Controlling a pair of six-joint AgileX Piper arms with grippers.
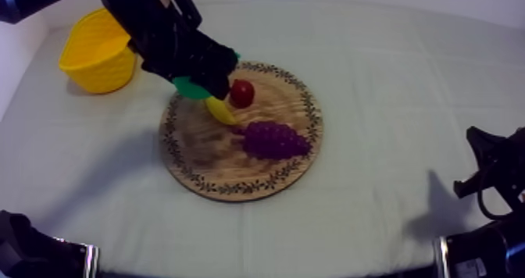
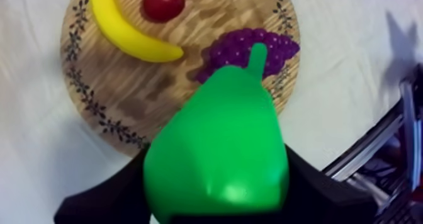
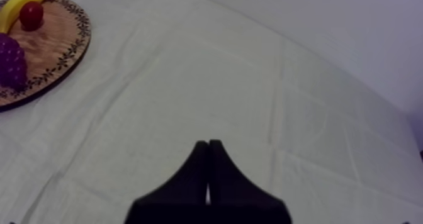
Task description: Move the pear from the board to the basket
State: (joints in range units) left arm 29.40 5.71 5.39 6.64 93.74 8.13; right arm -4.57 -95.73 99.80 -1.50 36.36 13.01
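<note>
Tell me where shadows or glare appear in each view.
Top view: a soft shadow darkens the left half of the wooden board, another the cloth at lower right. Left wrist view: a pale glare spot sits on the pear, which the left gripper holds. Right wrist view: even light on the cloth, no glare.

Robot lab: cloth-draped table [image 1: 406, 101]

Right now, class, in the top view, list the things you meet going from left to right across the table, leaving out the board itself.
In order: yellow basket → green toy pear → yellow toy banana → small round red fruit → purple bunch of toy grapes.
</note>
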